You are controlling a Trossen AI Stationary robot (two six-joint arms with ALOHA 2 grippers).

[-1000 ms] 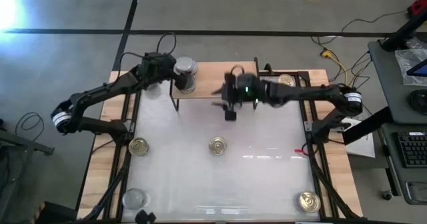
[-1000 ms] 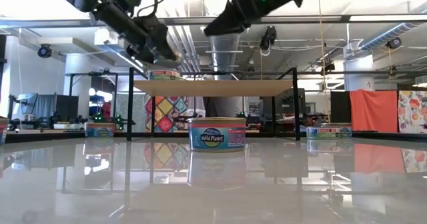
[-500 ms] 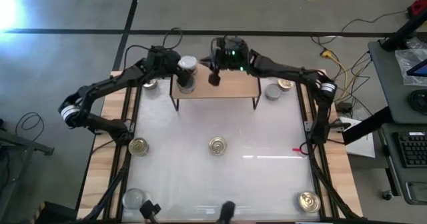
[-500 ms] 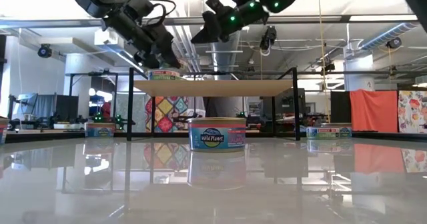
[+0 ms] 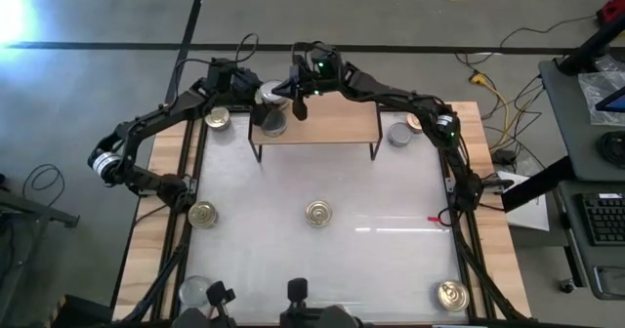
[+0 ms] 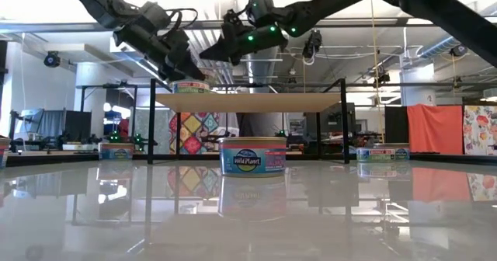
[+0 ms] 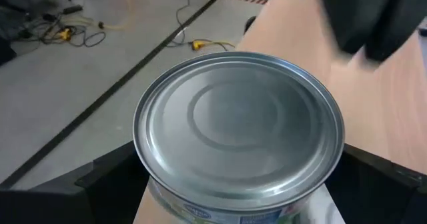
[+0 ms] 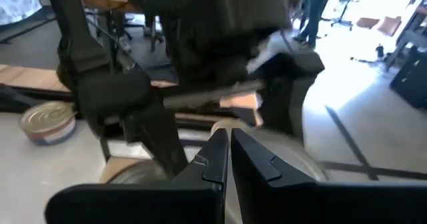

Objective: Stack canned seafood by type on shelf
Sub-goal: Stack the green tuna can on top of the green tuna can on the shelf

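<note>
A short round can (image 6: 251, 155) is sitting at the middle of the white table, and its blue label is showing the brand "Wild Planet" in white letters, readable in the low view. Other cans, one on the wooden shelf (image 6: 191, 87) and two at the far sides of the table (image 6: 116, 151) (image 6: 384, 152), are carrying similar labels, but their print is coming through too small to read. No other words, numbers or signs are showing clearly anywhere else.
</note>
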